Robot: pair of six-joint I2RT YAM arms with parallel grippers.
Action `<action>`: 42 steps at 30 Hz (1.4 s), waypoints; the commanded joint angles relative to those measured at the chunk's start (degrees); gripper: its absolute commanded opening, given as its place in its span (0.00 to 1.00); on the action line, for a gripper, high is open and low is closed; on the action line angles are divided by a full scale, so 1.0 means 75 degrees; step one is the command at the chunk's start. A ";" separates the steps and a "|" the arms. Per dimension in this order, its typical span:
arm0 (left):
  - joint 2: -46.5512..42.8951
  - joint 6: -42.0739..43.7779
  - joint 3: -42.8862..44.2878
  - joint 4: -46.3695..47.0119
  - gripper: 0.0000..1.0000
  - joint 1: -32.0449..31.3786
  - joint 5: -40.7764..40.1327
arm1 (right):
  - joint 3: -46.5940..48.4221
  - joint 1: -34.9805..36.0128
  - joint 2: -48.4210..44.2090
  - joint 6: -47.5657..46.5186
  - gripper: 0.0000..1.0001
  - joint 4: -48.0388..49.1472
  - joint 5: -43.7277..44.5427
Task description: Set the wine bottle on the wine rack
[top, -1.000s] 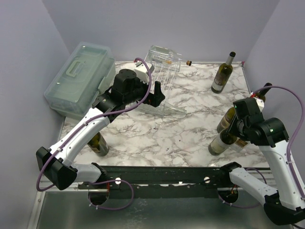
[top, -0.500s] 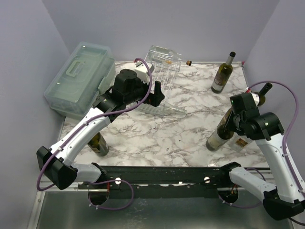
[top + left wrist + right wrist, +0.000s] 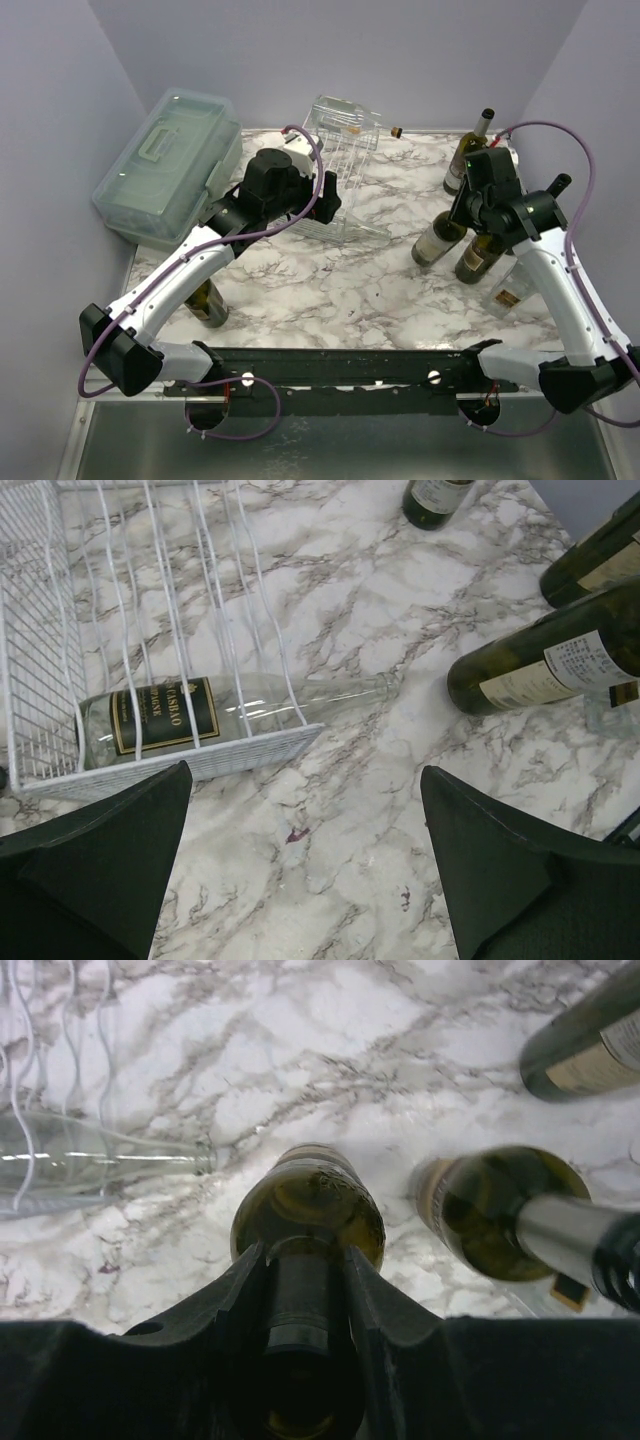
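Note:
The wine rack (image 3: pixel 345 150), clear plastic with a white wire grid, stands at the back centre. In the left wrist view its grid (image 3: pixel 60 630) holds a clear bottle (image 3: pixel 150 715) lying on its side. My right gripper (image 3: pixel 463 208) is shut on the neck of a dark green wine bottle (image 3: pixel 434 243) and holds it tilted, to the right of the rack. In the right wrist view the fingers (image 3: pixel 375 1300) clamp the neck above the bottle's body (image 3: pixel 308 1200). My left gripper (image 3: pixel 328 195) is open and empty at the rack's front edge, its jaws (image 3: pixel 310 880) wide apart over bare marble.
A pale-green lidded storage box (image 3: pixel 165 165) sits at the back left. One green bottle (image 3: pixel 466 160) stands at the back right, another (image 3: pixel 480 258) beside the held one, a third (image 3: pixel 210 300) under the left arm. A clear bottle (image 3: pixel 505 290) stands near the right edge.
My right arm has carried the green bottle away from the right front, back and to the left toward the rack. The left arm has barely moved.

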 commanded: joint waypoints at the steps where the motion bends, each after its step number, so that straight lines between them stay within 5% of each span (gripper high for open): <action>1: -0.0168 0.0169 -0.0193 0.0079 0.99 -0.0059 -0.0999 | 0.0890 0.0024 0.0533 -0.0242 0.00 0.1293 -0.0120; 17: -0.0037 0.0066 -0.0293 0.0126 0.99 -0.0101 -0.1532 | 0.1629 -0.0321 0.2125 0.0403 0.01 0.3010 -0.1553; 28: 0.0044 0.0111 -0.0321 0.0125 0.99 -0.0104 -0.1649 | 0.0845 -0.0745 0.2062 0.1417 0.00 0.4101 -0.1991; 42: 0.0525 -0.0139 -0.0306 0.0124 0.99 -0.0108 -0.1368 | -0.1019 -0.1759 0.1691 0.2762 0.00 0.5960 -0.4471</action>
